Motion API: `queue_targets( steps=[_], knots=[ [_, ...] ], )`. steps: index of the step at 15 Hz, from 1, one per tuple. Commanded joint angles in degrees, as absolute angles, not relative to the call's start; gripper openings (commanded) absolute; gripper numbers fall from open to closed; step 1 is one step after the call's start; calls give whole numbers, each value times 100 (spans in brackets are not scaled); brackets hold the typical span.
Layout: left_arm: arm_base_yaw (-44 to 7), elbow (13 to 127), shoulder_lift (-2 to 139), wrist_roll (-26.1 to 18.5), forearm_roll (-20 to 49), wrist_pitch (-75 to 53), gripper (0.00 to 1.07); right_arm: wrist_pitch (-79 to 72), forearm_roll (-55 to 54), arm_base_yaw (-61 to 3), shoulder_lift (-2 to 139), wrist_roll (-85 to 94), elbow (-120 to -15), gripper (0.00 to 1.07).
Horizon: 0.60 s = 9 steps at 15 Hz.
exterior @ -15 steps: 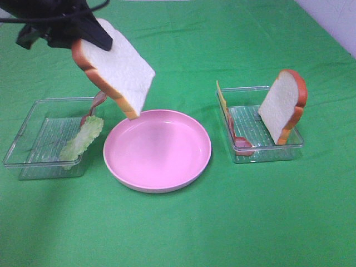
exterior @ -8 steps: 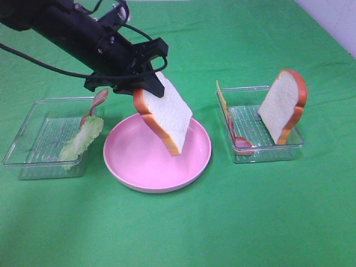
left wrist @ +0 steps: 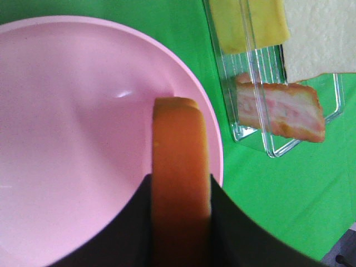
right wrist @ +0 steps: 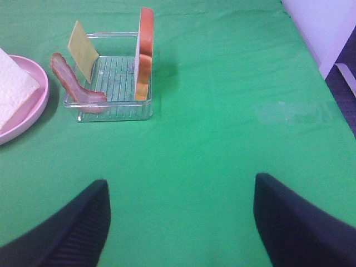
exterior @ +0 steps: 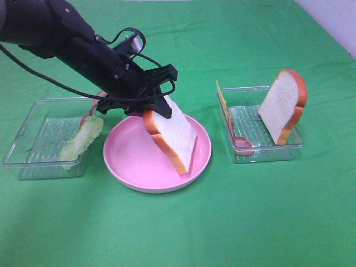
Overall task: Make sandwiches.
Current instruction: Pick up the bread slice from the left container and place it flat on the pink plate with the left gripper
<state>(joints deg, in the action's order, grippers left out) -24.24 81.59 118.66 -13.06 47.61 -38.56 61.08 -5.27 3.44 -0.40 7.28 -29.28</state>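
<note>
1. Cloth of plain green is spread flat under everything; one is counted.
2. One round plate of smooth, shiny pink is seen in the middle, with a low raised rim.
3. Two rectangular trays of clear ribbed plastic are counted: the left tray and the right tray, one at each side of the plate.
4. Two black grippers are counted. The left gripper is clamped on the top edge of a bread slice. The right gripper is spread wide with nothing between its fingers, above bare cloth.
5. Two bread slices are counted, white and porous with orange-brown crust. The held bread slice hangs tilted over the plate, lower corner near the plate's surface; contact cannot be told. The second bread slice leans upright in the right tray.
6. One pale green, wrinkled lettuce leaf lies across the left tray's wall.
7. Two pink-brown streaked bacon strips are counted: the first bacon strip in the right tray, the second bacon strip in the left tray, partly hidden.
8. One thin, yellow, square cheese slice stands in the right tray.
</note>
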Motion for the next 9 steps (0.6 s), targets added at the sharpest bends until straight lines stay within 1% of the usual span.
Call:
queue_targets(
  steps=[1,2,3,4,7,8,9],
  knots=[
    [-2464,8176,11872,-1289,4824,-3890,31,6068,-521,367,-115,785,-2905,69],
    [-2464,8176,11866,-1289,4819,-3953,52,6068,-521,367,-115,785,-2905,69],
    [-2458,8176,11843,-1324,4715,-4016,76,6068,-521,367,-115,785,-2905,69],
    [-2458,8176,11780,-1346,4544,-4016,83,6068,-521,367,-115,785,-2905,69],
    [-2458,8176,11488,-1278,3867,-3994,83,6068,-521,367,-115,785,-2905,69],
    [-2458,8176,11431,-1175,3690,-3999,83,6068,-521,367,-115,785,-2905,69],
    [-2458,8182,11327,-968,3409,-4005,83,6068,-521,367,-115,785,-2905,69]
  ],
)
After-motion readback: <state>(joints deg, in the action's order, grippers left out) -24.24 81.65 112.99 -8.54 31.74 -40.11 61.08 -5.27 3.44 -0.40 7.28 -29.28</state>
